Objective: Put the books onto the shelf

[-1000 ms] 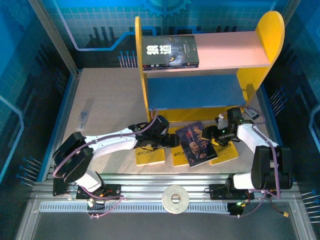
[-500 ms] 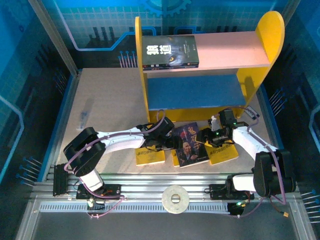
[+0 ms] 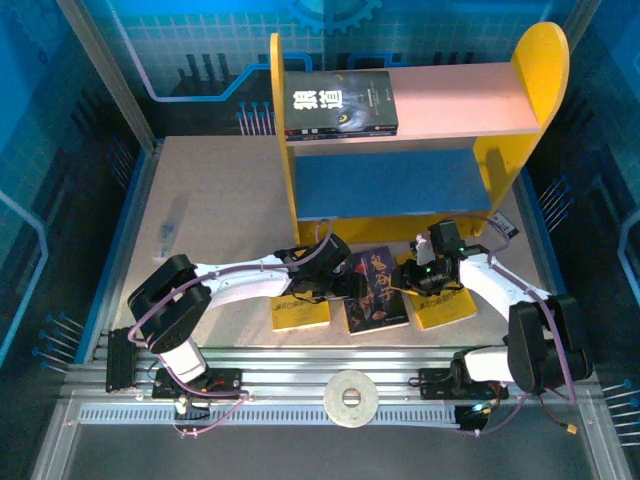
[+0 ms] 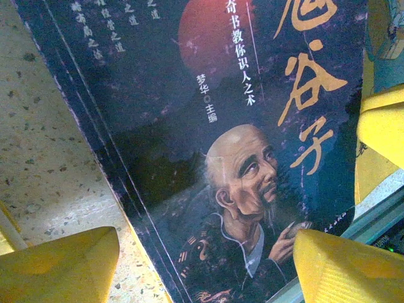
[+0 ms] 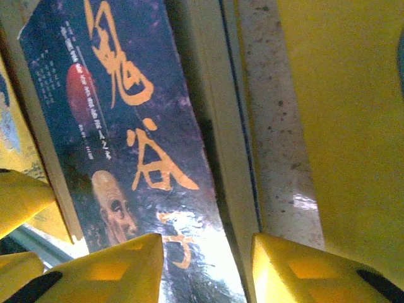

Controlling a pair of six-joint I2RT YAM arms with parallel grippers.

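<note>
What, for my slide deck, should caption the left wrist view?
Left gripper, jaws open, poised over the dark bearded-portrait book.

You had a pale, speckled tabletop point(image 3: 210, 200) under the whole scene, with a faint, blurred streak point(image 3: 168, 236) on its left part — too unclear to name. Along the near edge ran ribbed aluminium rails point(image 3: 300, 362), and a flat grey ring point(image 3: 350, 397) with a round hole lay on them, about midway across. Behind and on both sides stood blue panels point(image 3: 200, 50) printed with grid and circuit lines. A slanted metal post point(image 3: 105, 70) framed the left rear corner — its top ran out of view.
</note>
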